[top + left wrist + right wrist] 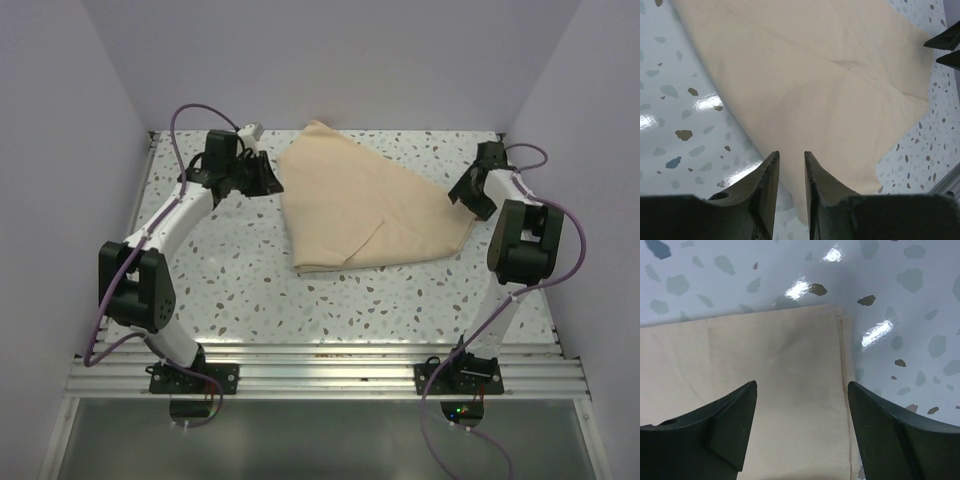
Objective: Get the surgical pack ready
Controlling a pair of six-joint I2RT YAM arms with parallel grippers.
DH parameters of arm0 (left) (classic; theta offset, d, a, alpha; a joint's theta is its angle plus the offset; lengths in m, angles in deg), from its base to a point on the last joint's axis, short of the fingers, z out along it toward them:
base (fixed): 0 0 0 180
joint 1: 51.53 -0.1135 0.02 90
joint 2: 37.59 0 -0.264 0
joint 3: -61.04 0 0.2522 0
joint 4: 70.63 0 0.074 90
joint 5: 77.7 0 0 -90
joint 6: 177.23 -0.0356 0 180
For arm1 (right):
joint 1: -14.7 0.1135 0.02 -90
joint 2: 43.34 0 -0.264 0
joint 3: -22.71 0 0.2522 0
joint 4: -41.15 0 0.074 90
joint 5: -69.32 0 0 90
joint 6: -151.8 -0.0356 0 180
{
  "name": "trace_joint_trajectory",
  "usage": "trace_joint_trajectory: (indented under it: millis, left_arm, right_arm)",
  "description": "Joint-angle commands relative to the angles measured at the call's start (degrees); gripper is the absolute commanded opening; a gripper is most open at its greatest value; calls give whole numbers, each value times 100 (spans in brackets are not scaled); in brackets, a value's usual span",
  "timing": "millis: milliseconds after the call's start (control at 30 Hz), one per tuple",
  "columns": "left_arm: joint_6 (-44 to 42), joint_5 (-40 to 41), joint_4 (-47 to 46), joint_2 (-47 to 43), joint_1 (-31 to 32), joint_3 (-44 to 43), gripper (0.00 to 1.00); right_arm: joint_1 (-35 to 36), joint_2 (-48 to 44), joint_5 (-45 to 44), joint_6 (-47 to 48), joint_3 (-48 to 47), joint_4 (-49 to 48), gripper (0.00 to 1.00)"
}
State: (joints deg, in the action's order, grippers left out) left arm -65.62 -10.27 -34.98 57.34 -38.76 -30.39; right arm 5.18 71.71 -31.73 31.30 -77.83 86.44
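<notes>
Folded tan cloth [365, 200] lies upper center on speckled table [240, 290]. Left gripper [791, 155] at its left edge, narrow gap, empty. Right gripper [802, 384] spread wide over right corner.

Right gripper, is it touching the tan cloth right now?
Cannot tell. The right wrist view shows the right gripper open over the cloth corner, but not its height; the top view shows no plain gap or contact.

1. The tan cloth [365, 205] is looking matt and soft, with faint creases.
2. The speckled table [250, 290] is looking smooth and glossy, reflecting lamps.
3. The right end effector [802, 385] is showing dark, matt plastic.
</notes>
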Motion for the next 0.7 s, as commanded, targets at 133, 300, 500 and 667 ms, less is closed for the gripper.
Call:
trace_joint_trajectory:
  millis: [133,300,500,667]
  left_arm:
    - [-245,-292,-80,621,928,-757,31]
    - [-26,-240,-80,1438,1438,-1505,32]
    - [107,-116,192,2230,1728,-2339,31]
    - [133,-151,246,2451,1851,-2613,31]
  right_arm:
    - [-340,501,-223,-71,-567,-86,77]
    - [-428,703,303,158,-629,-156,76]
    - [-446,888,603,290,-621,-270,70]
    - [-446,1151,955,308,-823,-208,61]
